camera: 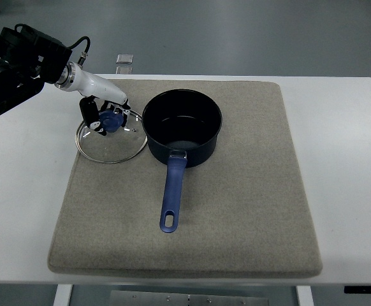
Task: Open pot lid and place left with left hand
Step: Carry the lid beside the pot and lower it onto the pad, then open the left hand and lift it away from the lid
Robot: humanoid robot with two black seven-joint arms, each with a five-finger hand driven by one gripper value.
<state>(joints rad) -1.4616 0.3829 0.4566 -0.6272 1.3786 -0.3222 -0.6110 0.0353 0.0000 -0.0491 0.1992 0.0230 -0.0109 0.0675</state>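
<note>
A dark blue pot (182,125) stands uncovered on the grey mat (243,210), its blue handle (173,194) pointing toward the near edge. The glass lid (109,148), with a metal rim and a blue knob (113,120), is held just above the mat just left of the pot, its rim close to the pot's wall. My left hand (101,115) reaches in from the upper left, and its fingers are closed around the knob. No right arm shows.
The mat covers most of the white table (348,159). A small grey square object (125,59) lies on the floor beyond the table's far edge. Bare table strips run left and right of the mat.
</note>
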